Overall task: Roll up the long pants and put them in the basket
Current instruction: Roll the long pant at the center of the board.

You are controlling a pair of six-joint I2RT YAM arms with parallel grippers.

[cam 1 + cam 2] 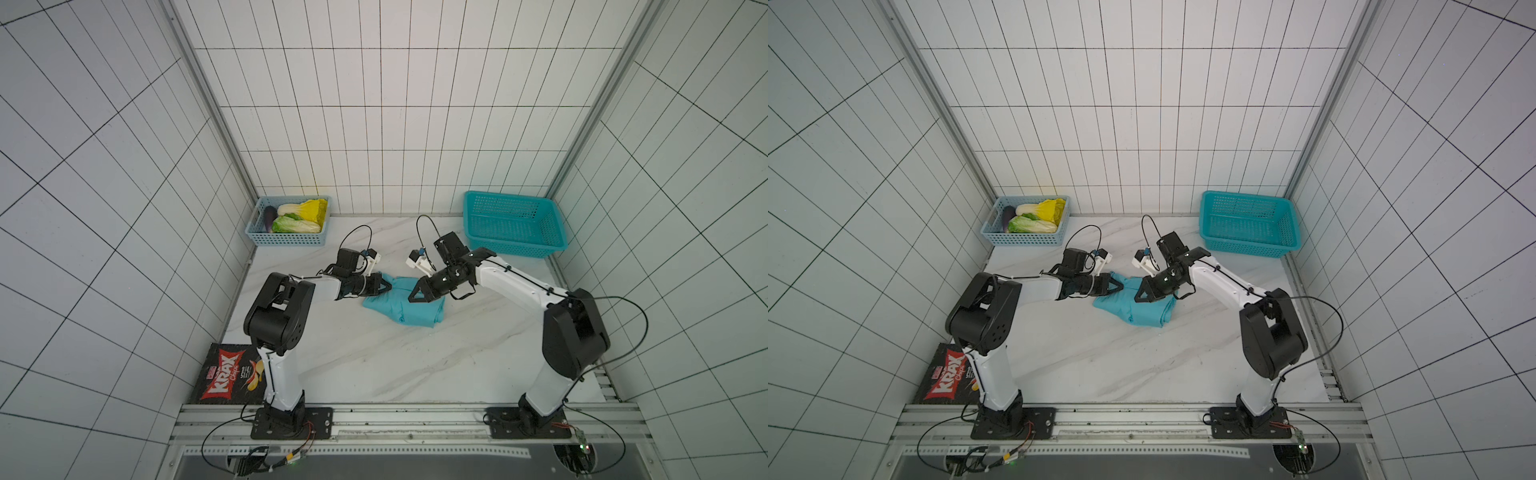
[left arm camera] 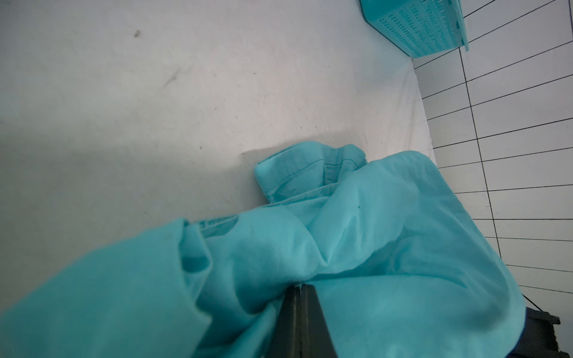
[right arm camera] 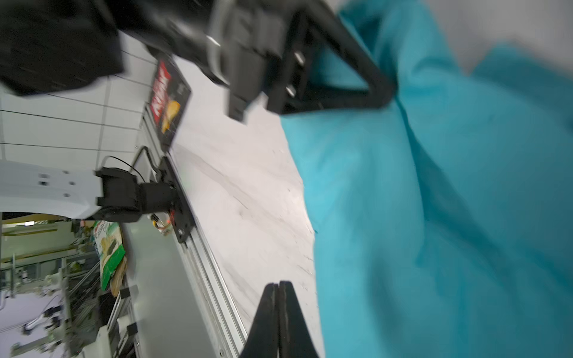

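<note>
1. The long pants (image 1: 399,309), a plain teal-blue soft cloth garment, are lying bunched in a folded heap on the white marble-patterned table (image 1: 374,357). They are sitting near the rigid teal plastic mesh basket (image 1: 515,245), apart from it, on its side toward the arm bases and toward the robot's left.
2. The left gripper (image 1: 388,287) is reaching in from the side of the heap farther from that basket. Its jaws are pressing together on a fold of the pants (image 2: 387,232). In the left wrist view the cloth creases are converging at the tip of the left gripper (image 2: 300,297).
3. The right gripper (image 1: 412,297) is hanging over the heap from the basket's side. In the right wrist view its jaws are meeting with nothing between them. There the right gripper (image 3: 279,297) is showing beside the cloth edge (image 3: 434,217), and that view is blurred.
4. Both gripper tips are pointing toward each other, just apart, in both top views.
5. Well apart from the teal basket, along the same back wall, a pale blue plastic slatted basket (image 1: 286,239) is holding two leafy cabbages (image 1: 299,224) and a dark purple eggplant (image 1: 269,218).
6. A black-and-red chips bag (image 1: 230,374) is lying farthest from the teal basket, beside the left arm's base.
</note>
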